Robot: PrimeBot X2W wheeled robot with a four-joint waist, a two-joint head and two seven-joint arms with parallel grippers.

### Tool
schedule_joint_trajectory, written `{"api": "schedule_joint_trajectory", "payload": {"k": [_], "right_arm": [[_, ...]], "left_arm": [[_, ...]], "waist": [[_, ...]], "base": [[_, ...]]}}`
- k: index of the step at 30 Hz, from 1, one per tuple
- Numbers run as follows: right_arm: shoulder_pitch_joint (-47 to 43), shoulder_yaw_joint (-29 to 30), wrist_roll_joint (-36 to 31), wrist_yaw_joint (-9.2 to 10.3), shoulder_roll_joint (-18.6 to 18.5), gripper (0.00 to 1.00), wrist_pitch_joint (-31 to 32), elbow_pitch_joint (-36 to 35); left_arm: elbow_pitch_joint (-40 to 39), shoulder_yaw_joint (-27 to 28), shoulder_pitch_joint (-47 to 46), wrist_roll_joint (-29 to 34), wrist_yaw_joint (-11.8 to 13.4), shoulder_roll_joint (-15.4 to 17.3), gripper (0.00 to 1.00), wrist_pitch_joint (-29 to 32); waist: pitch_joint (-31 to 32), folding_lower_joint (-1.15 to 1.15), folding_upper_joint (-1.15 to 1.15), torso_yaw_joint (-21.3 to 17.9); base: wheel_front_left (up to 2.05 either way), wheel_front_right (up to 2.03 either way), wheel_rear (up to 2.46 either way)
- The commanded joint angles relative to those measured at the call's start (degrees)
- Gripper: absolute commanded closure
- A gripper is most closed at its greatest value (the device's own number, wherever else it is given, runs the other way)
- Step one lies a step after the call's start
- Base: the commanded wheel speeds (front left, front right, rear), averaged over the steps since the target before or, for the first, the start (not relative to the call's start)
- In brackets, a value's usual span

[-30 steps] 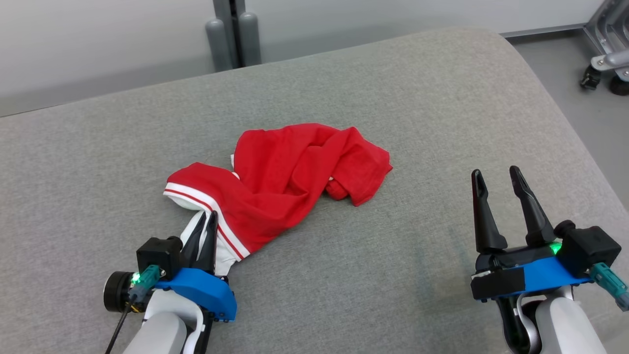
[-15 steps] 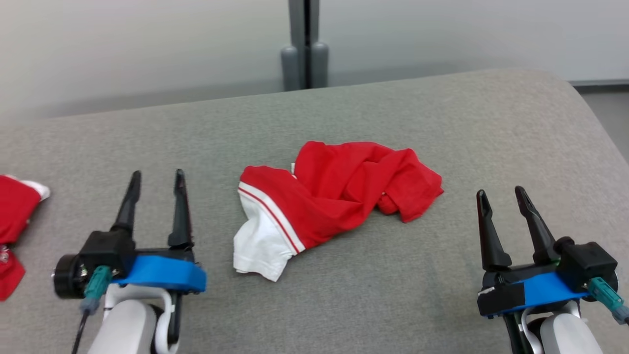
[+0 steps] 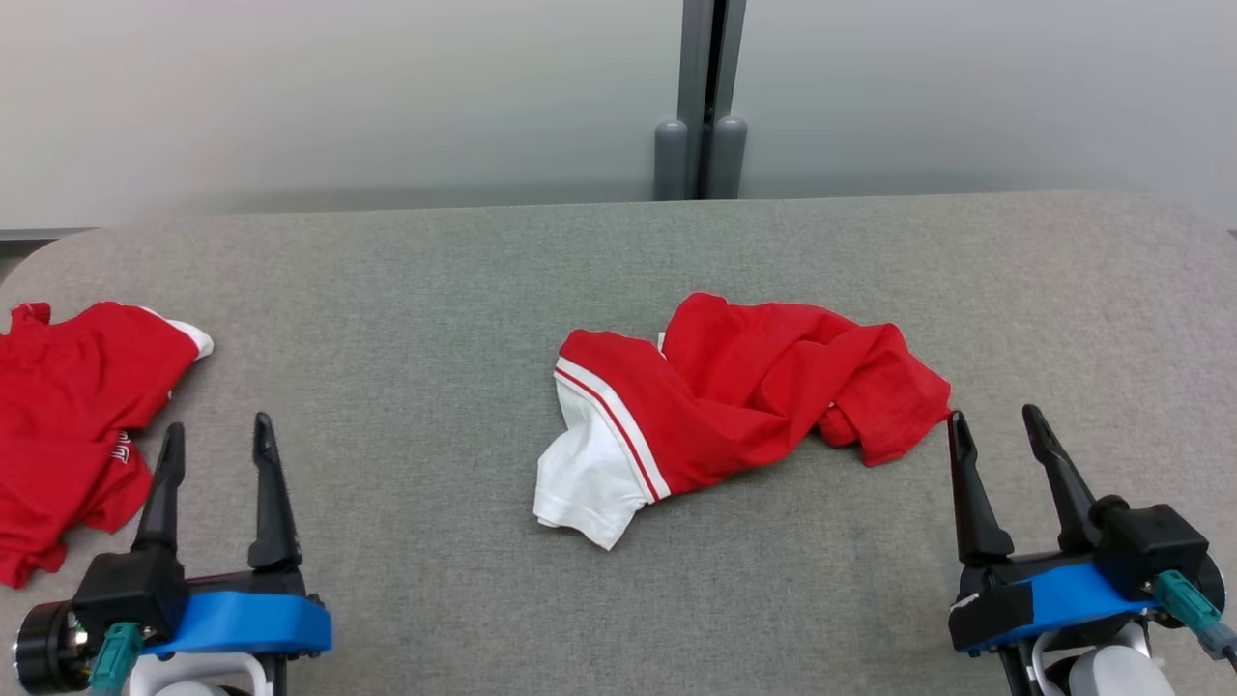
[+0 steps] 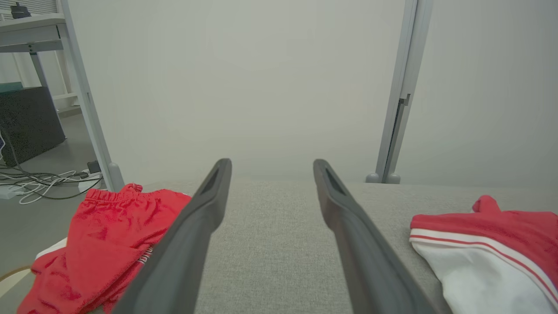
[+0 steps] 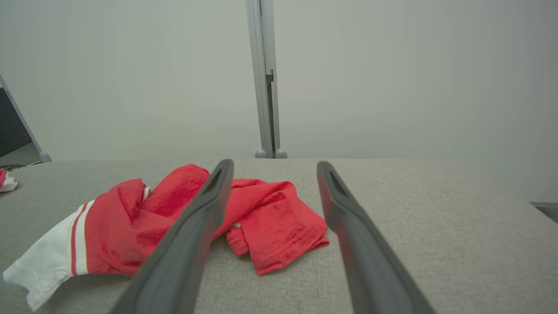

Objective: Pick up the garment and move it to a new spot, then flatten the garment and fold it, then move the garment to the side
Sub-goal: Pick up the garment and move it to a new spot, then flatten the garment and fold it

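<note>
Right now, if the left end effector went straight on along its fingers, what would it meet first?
Likely nothing near: the left end effector points over bare cushion toward the wall, between the garment and the red pile.

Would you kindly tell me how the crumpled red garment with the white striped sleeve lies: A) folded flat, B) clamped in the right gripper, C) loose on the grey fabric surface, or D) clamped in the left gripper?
C: the crumpled red garment lies free on the grey fabric surface, while the left gripper and right gripper both stand open, clamping nothing.
</note>
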State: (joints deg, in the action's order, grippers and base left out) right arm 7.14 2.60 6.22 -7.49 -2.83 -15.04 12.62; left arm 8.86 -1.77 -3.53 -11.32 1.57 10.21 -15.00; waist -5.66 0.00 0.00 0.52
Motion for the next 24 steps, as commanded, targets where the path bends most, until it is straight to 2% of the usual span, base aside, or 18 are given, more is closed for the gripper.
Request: {"api": "schedule_joint_trajectory", "payload": {"k": [1, 13, 24], "right_arm": [[-0.8, 0.0, 0.0, -0.01, -0.1, 0.00, -0.2, 0.3], [-3.8, -1.2, 0.4, -0.01, -0.1, 0.00, -0.2, 3.7], [-3.1, -1.7, 0.1, -0.01, -0.1, 0.00, -0.2, 4.3]], "left_arm": [[0.2, 1.1, 0.5, 0.0, -0.6, -0.4, 0.00, -0.3], [4.3, 4.9, 2.4, 3.0, -4.9, -4.4, 0.00, -0.3], [5.3, 7.0, 1.6, 4.8, -6.6, -5.7, 0.00, -0.3]], "waist": [[0.1, 0.00, 0.00, 0.3], [2.1, 0.00, 0.00, 1.5], [2.0, 0.00, 0.00, 1.1]], "base": [[0.00, 0.00, 0.00], [0.00, 0.00, 0.00], [0.00, 0.00, 0.00]]}}
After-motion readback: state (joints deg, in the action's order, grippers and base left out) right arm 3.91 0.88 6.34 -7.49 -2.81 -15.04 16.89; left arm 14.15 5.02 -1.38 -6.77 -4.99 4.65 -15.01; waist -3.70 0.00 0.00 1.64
